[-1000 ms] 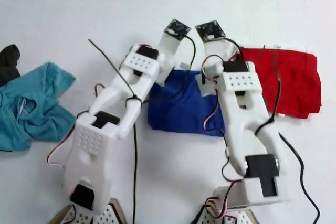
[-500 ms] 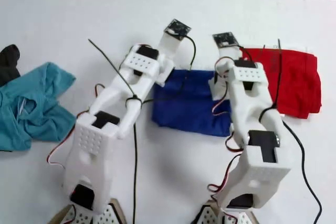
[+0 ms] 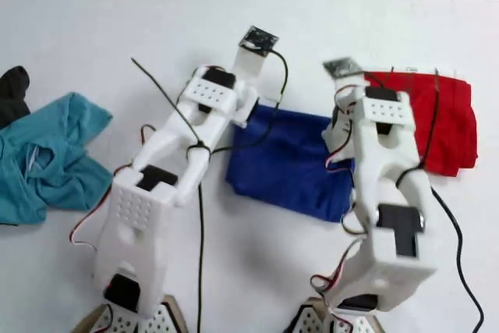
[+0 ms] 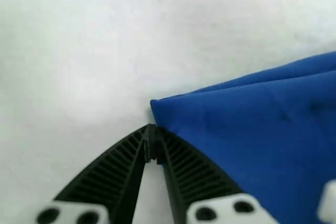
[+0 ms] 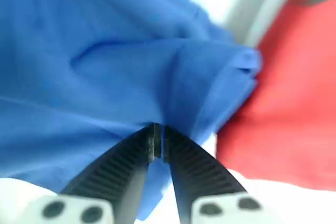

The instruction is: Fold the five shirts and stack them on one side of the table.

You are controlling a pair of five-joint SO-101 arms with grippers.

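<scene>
Right fingers (image 5: 131, 166) pinch a bunched fold of the blue shirt (image 3: 284, 161), at its edge beside the red shirt (image 3: 448, 126). Over the last second that arm has swung toward the red shirt and dragged the blue shirt along the tabletop (image 3: 117, 29) until the two meet. The left fingers (image 4: 121, 166) are pressed together at the blue shirt's opposite corner and have not moved; I cannot tell whether they hold cloth. The folded blue shirt seems headed for the red one, starting the stack. Well away on its other side, a crumpled teal shirt (image 3: 47, 157) and a dark garment (image 3: 12, 91) are unfolded.
</scene>
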